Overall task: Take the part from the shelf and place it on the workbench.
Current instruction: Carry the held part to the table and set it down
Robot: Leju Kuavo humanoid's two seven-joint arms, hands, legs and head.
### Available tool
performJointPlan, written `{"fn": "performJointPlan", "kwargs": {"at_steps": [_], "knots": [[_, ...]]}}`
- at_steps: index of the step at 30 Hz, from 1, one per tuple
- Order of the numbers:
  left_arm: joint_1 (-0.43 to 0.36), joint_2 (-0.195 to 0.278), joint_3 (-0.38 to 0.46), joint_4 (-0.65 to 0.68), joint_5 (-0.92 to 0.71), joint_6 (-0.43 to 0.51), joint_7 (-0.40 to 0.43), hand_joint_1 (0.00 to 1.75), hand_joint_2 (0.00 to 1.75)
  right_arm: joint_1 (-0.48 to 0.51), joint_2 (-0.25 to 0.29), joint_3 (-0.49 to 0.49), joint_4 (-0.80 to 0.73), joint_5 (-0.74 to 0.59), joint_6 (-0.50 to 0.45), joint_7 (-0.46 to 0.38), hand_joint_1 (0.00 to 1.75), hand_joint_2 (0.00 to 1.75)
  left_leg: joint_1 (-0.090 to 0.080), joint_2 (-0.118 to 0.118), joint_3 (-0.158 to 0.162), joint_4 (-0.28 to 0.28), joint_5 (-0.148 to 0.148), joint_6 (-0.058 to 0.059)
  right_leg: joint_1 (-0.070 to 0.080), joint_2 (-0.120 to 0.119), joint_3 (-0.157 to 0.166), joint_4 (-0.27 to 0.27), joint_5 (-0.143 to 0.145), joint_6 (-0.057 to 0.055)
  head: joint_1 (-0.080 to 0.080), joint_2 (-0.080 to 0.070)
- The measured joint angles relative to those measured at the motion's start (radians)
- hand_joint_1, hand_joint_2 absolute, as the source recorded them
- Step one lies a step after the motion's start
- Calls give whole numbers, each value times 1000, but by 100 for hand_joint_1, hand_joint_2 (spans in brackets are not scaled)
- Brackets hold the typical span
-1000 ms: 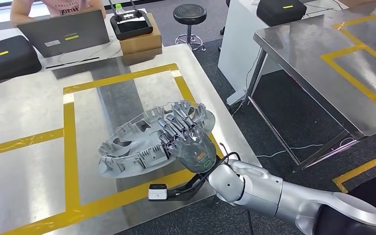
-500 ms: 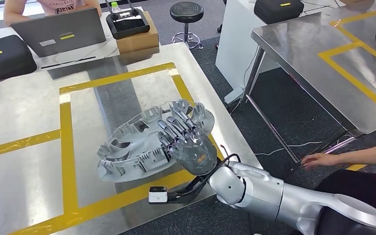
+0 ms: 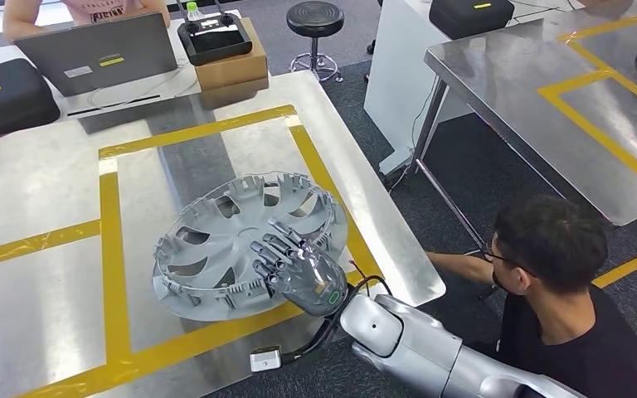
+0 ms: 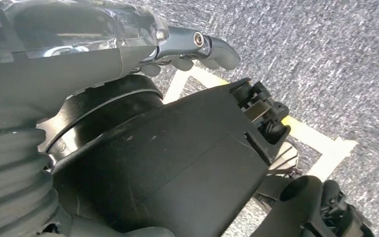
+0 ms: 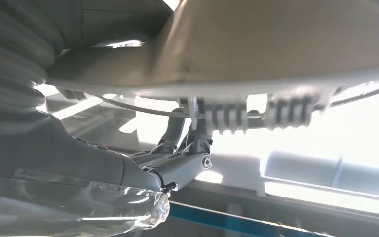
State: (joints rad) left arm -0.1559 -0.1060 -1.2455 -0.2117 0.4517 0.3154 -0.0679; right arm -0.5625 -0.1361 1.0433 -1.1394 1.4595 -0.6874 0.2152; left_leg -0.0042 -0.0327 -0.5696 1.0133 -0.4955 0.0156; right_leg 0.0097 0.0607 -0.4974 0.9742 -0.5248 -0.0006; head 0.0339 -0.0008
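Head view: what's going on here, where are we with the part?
The robot's right hand reaches from the near edge of the steel workbench and lies over the near rim of the grey wheel-cover part, which sits inside the yellow-taped rectangle. The right wrist view shows fingers against the rim's clips, so it may not have let go. The left hand hangs above the floor, holding nothing. A person crouches beside the table; another sits behind a laptop.
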Motion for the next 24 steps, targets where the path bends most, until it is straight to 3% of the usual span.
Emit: {"fn": "performJointPlan", "kwargs": {"at_steps": [9, 20, 24], "knots": [[0, 2, 1, 0, 18, 4, -21, 0, 175, 57, 62, -158, 60, -7, 0, -46, 175, 175, 0, 0, -1, 0, 0, 0, -1, 0, -1, 0, 0, 0, 1, 0], [1, 4, 1, 0, 37, 4, -31, 0, 175, 96, 88, -250, 104, -2, 0, -48, 175, 175, 0, -1, -1, 0, 0, 0, -1, 0, -1, 0, 0, 0, 0, 0], [2, 6, 1, 0, 45, -1, -52, 0, 175, 111, 89, -268, 116, 6, -1, -48, 0, 175, 0, -3, -1, 0, 0, 0, -1, 0, -1, 0, 0, 0, 0, 0]]}}
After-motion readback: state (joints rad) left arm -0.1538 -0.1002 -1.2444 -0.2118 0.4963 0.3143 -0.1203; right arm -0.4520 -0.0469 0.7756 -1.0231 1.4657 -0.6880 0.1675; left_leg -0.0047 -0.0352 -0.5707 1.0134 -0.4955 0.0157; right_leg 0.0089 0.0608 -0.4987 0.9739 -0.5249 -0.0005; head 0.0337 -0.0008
